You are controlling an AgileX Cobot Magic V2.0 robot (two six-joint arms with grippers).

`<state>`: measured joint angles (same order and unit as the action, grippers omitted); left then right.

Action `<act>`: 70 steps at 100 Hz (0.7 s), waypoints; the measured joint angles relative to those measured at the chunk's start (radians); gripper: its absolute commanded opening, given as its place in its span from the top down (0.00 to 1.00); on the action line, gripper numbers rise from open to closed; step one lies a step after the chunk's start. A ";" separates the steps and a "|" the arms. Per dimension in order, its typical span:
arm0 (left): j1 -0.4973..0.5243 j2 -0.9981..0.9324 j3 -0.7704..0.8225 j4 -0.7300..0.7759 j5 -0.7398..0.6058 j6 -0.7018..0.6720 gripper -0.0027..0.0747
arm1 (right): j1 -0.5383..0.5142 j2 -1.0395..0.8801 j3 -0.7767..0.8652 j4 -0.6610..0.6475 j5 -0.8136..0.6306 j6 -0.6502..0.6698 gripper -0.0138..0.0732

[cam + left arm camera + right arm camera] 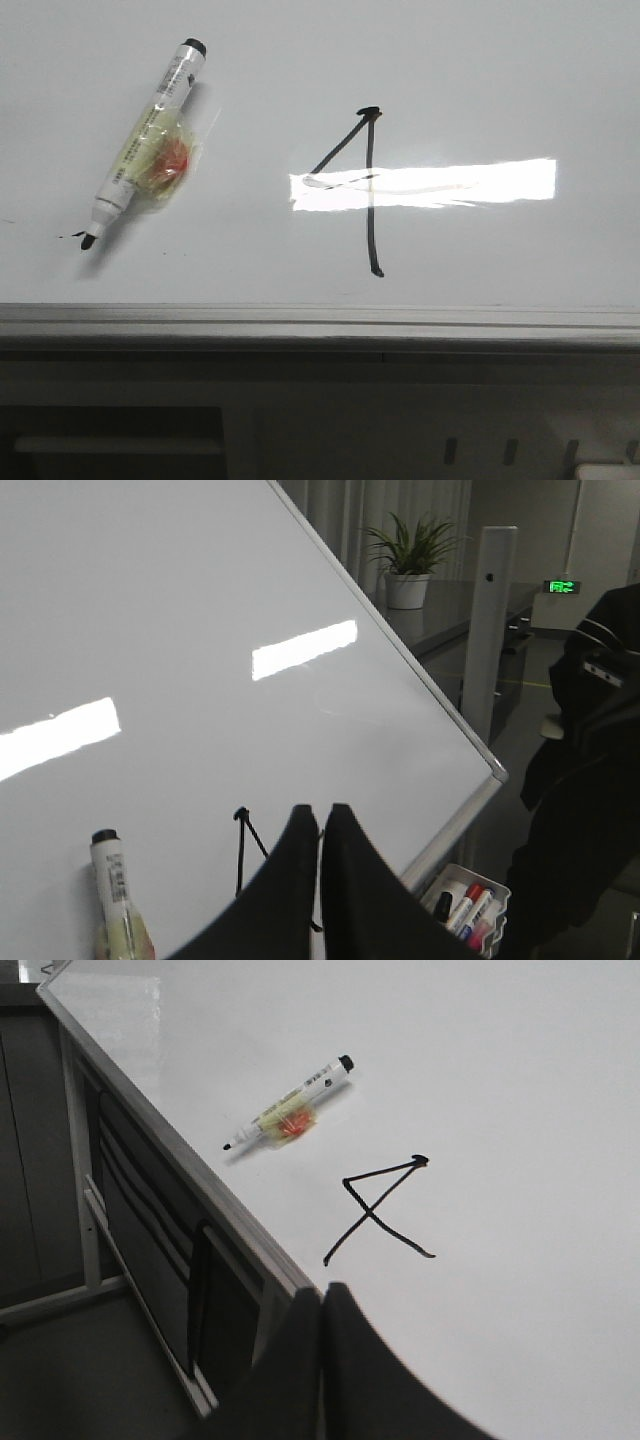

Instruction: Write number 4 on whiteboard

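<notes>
We found the number 4 (365, 185) already drawn near the middle of the whiteboard (500, 80), its diagonal, bar and long vertical all in place, though glare washed out most of the bar in the front view. The marker (145, 145) lay uncapped on the board well to the left of the figure, tip toward the near edge, a yellowish wrap with something red around its barrel. A small black smudge (72, 236) sat just beside the tip.

The left gripper (321, 825) had its fingers pressed together on nothing, and the right gripper (322, 1305) was likewise clenched and empty. Neither touched the marker or the board, so far as we could see.

We judged the writing done; what remained was to keep both arms clear of the ink, since wet strokes smear readily, and to leave the marker where it lay so that it would not roll toward the grey edge rail (320, 318).

The right wrist view showed the whole bar of the 4, unbroken by glare. The left wrist view alone showed a tray of spare markers (468, 910) beyond the board's corner, a potted plant (412, 555) and a green sign (562, 586) far off.
</notes>
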<state>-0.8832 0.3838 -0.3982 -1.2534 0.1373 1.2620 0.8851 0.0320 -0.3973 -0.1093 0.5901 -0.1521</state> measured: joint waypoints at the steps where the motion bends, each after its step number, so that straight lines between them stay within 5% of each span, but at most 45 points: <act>1: 0.000 -0.004 0.008 0.000 0.000 0.000 0.99 | 0.000 -0.005 0.002 -0.002 0.005 0.002 0.90; 70: 0.000 -0.081 0.104 0.006 0.034 0.000 0.99 | 0.000 -0.045 0.008 -0.010 0.034 0.012 0.90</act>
<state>-0.8832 0.3031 -0.2941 -1.2475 0.1709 1.2620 0.8851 -0.0125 -0.3891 -0.1197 0.6245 -0.1397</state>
